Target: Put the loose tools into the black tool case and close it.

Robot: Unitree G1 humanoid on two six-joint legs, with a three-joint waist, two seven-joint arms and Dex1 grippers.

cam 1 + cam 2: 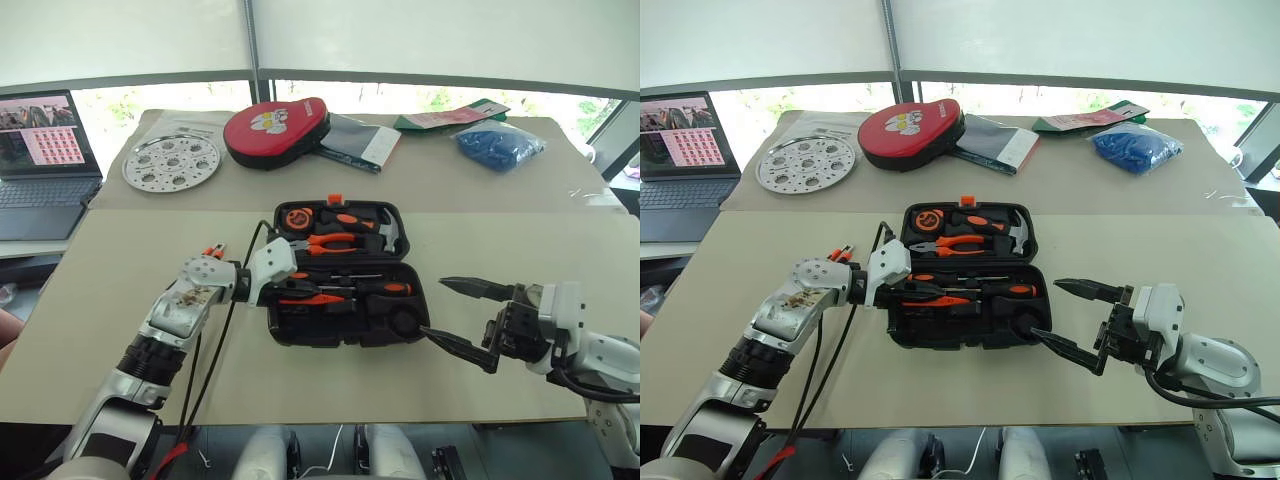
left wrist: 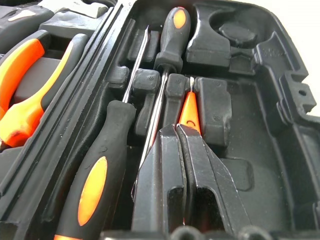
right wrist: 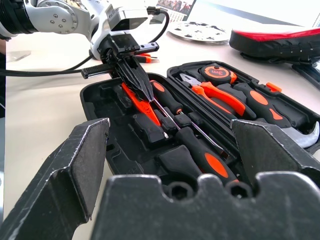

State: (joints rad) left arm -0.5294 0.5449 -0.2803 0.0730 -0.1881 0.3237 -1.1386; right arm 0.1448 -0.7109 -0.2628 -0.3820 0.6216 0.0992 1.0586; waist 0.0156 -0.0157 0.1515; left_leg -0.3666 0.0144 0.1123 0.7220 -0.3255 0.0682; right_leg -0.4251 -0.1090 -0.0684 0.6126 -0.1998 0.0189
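The black tool case [image 1: 345, 338] lies open at the table's middle. Its near half holds two black-and-orange screwdrivers [image 2: 95, 185] [image 2: 172, 30] in their recesses. An empty round recess is in that half's right corner. My left gripper [image 2: 176, 127] reaches into the near half from the left. It is shut on the slim orange tester pen [image 2: 189, 111], which lies low along a groove beside the screwdrivers. My right gripper [image 1: 432, 306] hovers wide open just right of the case and holds nothing.
The far half of the case holds orange-handled pliers [image 1: 335, 241], a hammer [image 1: 390, 232] and a round tape measure [image 1: 299, 217]. Behind it lie a red oval case [image 1: 275, 130], a perforated metal plate [image 1: 172, 160], a blue bag [image 1: 498, 143] and a laptop [image 1: 40, 150] at far left.
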